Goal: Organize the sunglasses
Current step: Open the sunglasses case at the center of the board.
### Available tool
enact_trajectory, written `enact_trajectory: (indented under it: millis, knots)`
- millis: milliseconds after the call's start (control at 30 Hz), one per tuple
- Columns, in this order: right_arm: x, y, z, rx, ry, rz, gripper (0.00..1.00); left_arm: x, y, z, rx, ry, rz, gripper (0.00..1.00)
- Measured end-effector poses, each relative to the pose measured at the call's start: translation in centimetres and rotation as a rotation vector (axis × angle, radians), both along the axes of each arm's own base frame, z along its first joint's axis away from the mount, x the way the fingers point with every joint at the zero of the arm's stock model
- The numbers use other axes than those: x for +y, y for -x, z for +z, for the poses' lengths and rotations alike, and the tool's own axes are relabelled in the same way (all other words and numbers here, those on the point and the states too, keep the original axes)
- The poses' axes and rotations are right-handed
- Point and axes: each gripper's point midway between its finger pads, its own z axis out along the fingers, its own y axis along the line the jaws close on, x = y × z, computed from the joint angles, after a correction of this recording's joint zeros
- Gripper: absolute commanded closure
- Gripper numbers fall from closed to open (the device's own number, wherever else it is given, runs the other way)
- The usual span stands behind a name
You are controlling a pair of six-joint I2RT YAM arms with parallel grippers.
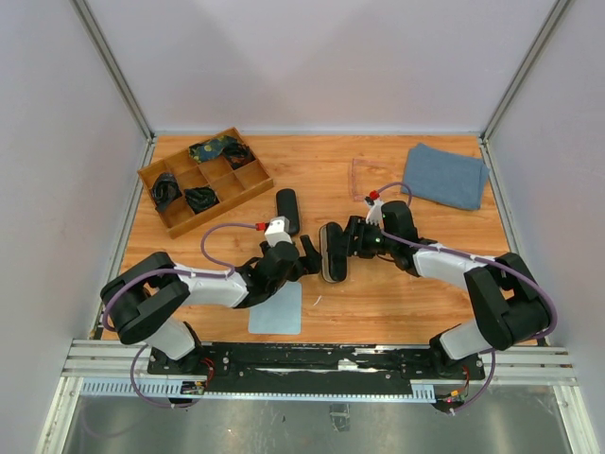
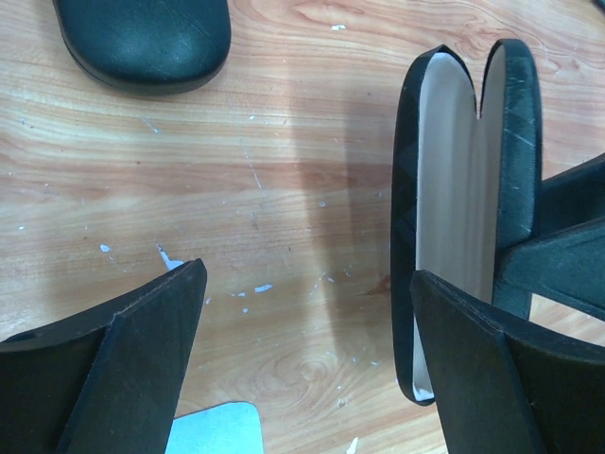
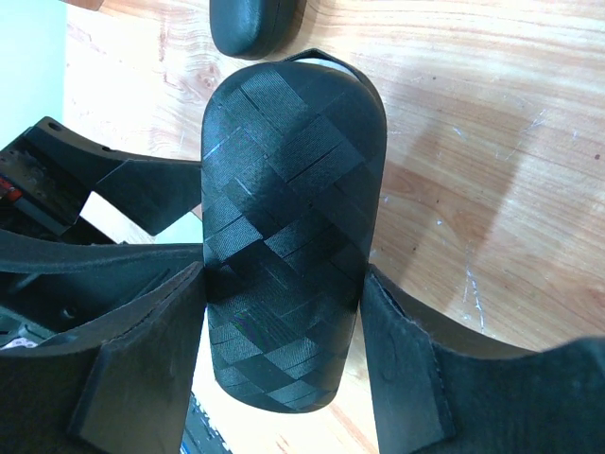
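My right gripper (image 3: 282,312) clamps the black woven case (image 3: 293,170), its lid ajar; my left gripper (image 2: 307,284) gapes wide beside it, empty. Prying could twist the case loose.

From above, the dark bundles (image 1: 200,198) in the wooden tray (image 1: 227,204) are too small for me to name, the pale frame (image 1: 364,180) beside the blue towel (image 1: 446,175) is a flat rectangular outline, and in my left wrist view the smooth case (image 2: 142,38) and pale cloth (image 2: 213,430) run off the top and bottom edges.
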Motion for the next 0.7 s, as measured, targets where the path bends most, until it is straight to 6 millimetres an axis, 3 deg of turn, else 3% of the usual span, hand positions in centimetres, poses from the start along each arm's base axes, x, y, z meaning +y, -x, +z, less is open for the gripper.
enact_trajectory:
  millis: [700]
  knots:
    - [0.1,0.1,0.3,0.026,-0.049,0.026,0.99,0.8,-0.8,-1.3,0.033,0.017,0.003,0.05]
